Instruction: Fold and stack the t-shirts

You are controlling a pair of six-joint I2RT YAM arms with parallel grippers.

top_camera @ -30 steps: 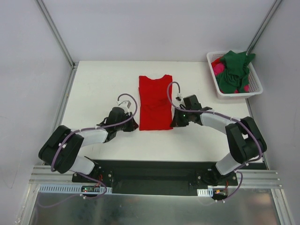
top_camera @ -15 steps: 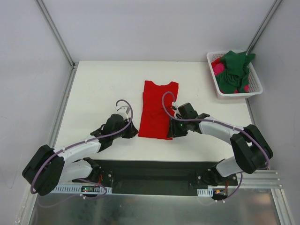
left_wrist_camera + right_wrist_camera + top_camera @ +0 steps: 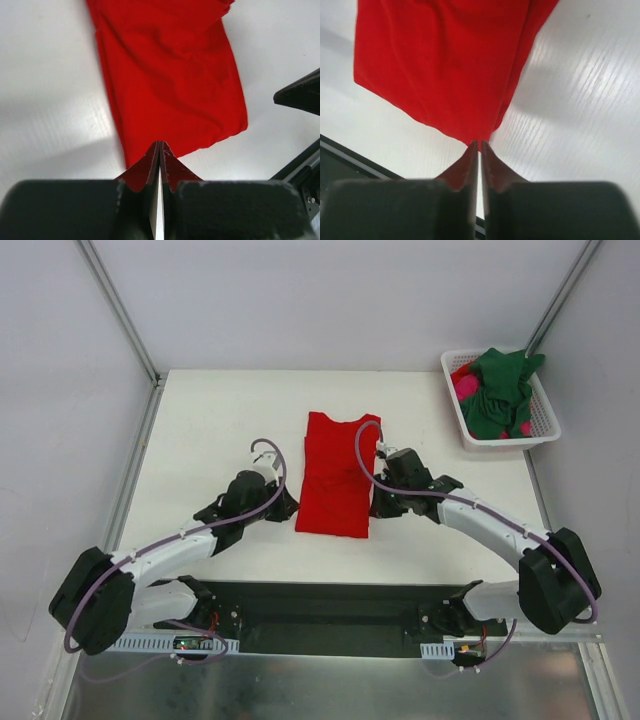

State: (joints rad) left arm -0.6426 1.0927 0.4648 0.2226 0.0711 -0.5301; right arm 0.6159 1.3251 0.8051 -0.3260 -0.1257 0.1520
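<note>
The red t-shirt (image 3: 338,475) lies folded into a long strip in the middle of the table, its collar end far from me. My left gripper (image 3: 288,508) sits at its near left corner. In the left wrist view the left gripper (image 3: 160,144) is shut with its tips above the hem of the red t-shirt (image 3: 170,75). My right gripper (image 3: 376,508) sits at the near right corner. In the right wrist view the right gripper (image 3: 480,143) has only a thin slit between its jaws, empty above the corner of the red t-shirt (image 3: 440,60). A dark green t-shirt (image 3: 500,390) and a pink t-shirt (image 3: 466,388) lie crumpled in the basket.
The white slotted basket (image 3: 500,442) stands at the table's far right corner. The white table (image 3: 210,430) is bounded by metal frame posts at its left and right. A black base plate (image 3: 330,602) runs along the near edge between the two arm bases.
The red t-shirt has slid toward the near edge and turned slightly. Both arms have stretched further out. The right gripper has risen a little above the shirt's corner.
</note>
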